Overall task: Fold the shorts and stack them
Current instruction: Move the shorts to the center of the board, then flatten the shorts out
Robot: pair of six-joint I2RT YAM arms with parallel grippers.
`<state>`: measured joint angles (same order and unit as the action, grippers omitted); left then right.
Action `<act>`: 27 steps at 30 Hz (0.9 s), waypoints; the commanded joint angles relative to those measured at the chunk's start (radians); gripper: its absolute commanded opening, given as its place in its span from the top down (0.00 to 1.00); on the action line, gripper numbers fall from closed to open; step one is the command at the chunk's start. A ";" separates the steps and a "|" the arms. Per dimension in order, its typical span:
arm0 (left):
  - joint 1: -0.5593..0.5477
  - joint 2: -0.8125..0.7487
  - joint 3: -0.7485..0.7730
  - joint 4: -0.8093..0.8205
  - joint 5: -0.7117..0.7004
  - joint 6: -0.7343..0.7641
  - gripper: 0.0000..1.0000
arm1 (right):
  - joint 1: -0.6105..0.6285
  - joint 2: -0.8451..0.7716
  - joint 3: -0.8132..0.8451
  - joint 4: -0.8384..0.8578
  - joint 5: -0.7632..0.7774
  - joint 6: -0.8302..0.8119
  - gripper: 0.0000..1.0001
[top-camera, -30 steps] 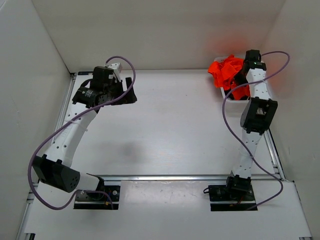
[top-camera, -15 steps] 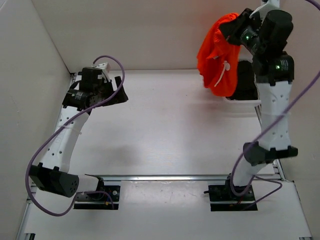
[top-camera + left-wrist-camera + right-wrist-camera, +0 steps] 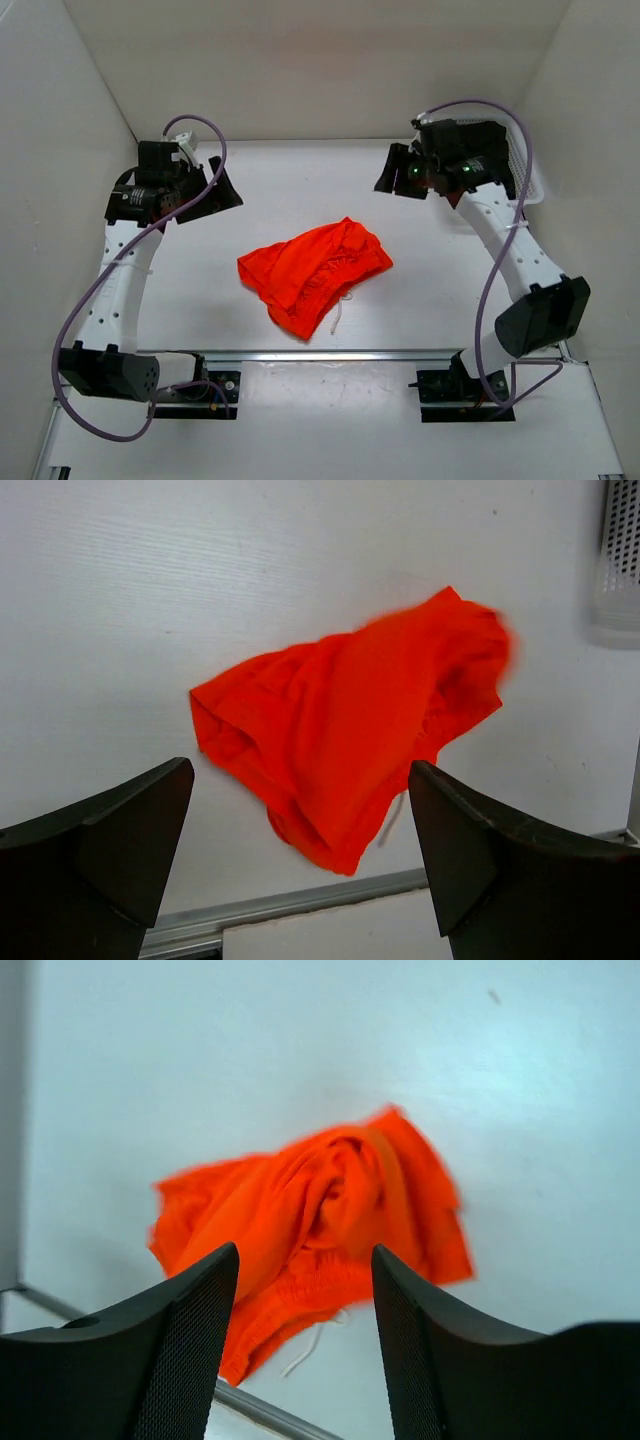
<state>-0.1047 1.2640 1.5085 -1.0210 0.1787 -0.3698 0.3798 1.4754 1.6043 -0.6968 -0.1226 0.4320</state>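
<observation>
The neon-orange shorts (image 3: 312, 270) lie in a crumpled heap on the white table, a white drawstring trailing from their near edge. They show whole in the left wrist view as shorts (image 3: 350, 745) and in the right wrist view as shorts (image 3: 310, 1230). My right gripper (image 3: 393, 170) hangs above the table at the back right, open, nothing between its fingers. My left gripper (image 3: 222, 185) is raised at the back left, open wide and empty. Both grippers are well apart from the fabric.
A white mesh basket (image 3: 528, 180) stands at the back right corner, mostly hidden by the right arm. White walls enclose the table on three sides. A metal rail (image 3: 330, 354) runs along the near edge just past the shorts.
The right gripper lifted the shorts out of the basket, swung them left and let go; they now lie on the table's middle. The left arm drew slightly back to the left.
</observation>
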 commanded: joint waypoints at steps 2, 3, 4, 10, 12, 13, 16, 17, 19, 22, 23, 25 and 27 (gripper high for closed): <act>-0.039 0.044 -0.043 -0.021 0.052 0.023 0.00 | 0.024 -0.044 -0.047 -0.092 0.158 -0.004 0.45; -0.050 0.055 -0.057 -0.021 0.038 0.023 0.01 | 0.042 -0.088 -0.078 -0.070 0.193 0.013 0.52; -0.050 0.076 -0.068 -0.021 0.038 0.023 0.05 | 0.042 -0.108 -0.111 -0.061 0.204 0.023 0.63; -0.131 0.072 -0.332 0.044 0.096 -0.041 0.55 | 0.122 -0.214 -0.435 -0.036 0.144 0.154 0.87; -0.205 0.063 -0.422 0.094 0.142 -0.122 0.42 | 0.145 -0.237 -0.530 0.028 0.126 0.201 0.62; -0.237 0.080 -0.438 0.119 0.154 -0.144 0.35 | 0.145 -0.248 -0.570 0.051 0.112 0.224 0.55; -0.372 0.165 -0.417 0.150 0.098 -0.156 0.21 | 0.154 -0.236 -0.673 0.135 0.064 0.284 0.41; -0.395 0.216 -0.416 0.150 0.088 -0.141 0.16 | 0.154 -0.206 -0.673 0.135 0.073 0.263 0.37; -0.446 0.270 -0.392 0.150 0.075 -0.100 0.14 | 0.140 -0.161 -0.646 0.125 0.112 0.225 0.29; -0.446 0.339 -0.401 0.137 0.012 -0.090 0.16 | 0.088 -0.043 -0.586 0.125 0.121 0.143 0.29; -0.446 0.353 -0.401 0.137 -0.007 -0.101 0.17 | 0.088 -0.009 -0.564 0.125 0.110 0.125 0.29; -0.446 0.391 -0.401 0.137 -0.033 -0.110 0.25 | 0.088 0.097 -0.517 0.125 0.110 0.109 0.29; -0.446 0.402 -0.378 0.137 -0.053 -0.122 0.45 | 0.088 0.180 -0.454 0.134 0.123 0.085 0.29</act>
<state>-0.5552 1.6791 1.0874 -0.8970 0.1921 -0.4873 0.4660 1.5761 1.0672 -0.6052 -0.0139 0.5777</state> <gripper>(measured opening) 0.644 0.710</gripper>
